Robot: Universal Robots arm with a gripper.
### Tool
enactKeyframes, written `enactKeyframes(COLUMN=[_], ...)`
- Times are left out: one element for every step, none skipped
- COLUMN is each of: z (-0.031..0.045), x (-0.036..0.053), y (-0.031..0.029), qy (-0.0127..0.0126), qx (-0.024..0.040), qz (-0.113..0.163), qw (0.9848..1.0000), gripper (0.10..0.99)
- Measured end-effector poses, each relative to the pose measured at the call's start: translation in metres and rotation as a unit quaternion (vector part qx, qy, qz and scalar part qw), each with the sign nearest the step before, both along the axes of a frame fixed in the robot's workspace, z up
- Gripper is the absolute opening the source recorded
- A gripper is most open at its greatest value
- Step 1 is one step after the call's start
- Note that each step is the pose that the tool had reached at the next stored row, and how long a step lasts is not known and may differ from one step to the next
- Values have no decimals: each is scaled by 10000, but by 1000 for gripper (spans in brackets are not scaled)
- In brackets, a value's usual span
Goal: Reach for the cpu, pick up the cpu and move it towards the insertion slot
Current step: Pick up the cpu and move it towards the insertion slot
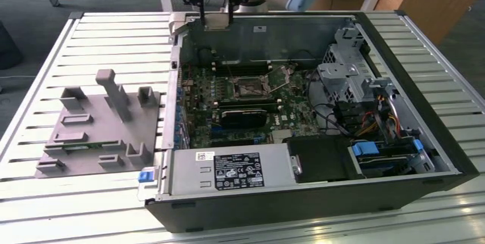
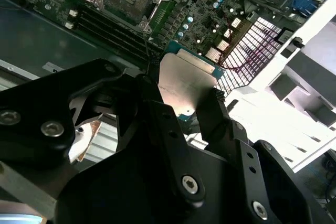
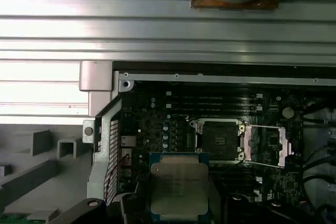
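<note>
No legible text; only unreadable print on the power supply label (image 1: 236,171).

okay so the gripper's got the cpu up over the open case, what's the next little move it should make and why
Probably a short carry across the board toward the insertion slot, with no descent yet. The gripper is shut on the cpu, which hangs above the motherboard beside the socket rather than over it. The socket's frame is flipped open, so its dark centre lies exposed.
</note>
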State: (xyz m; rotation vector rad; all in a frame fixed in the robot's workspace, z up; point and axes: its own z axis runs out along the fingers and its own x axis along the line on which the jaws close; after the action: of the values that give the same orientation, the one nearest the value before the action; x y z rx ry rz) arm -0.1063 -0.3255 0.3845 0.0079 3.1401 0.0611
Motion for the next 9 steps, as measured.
enactKeyframes(z=[-1,-3,-4,-6,-7,-9,-11,-14,-16], x=[20,38,57,75,95,116,137,159,185], y=[0,0,0,0,0,0,0,0,0], qy=[0,0,0,0,0,0,0,0,0], qx=[0,0,0,0,0,0,0,0,0], qz=[-3,-6,-10,-12,-14,-15,-17,-20,-25], qw=[10000,10000,10000,10000,10000,10000,10000,10000,10000], gripper=[533,533,533,533,533,533,533,533,533])
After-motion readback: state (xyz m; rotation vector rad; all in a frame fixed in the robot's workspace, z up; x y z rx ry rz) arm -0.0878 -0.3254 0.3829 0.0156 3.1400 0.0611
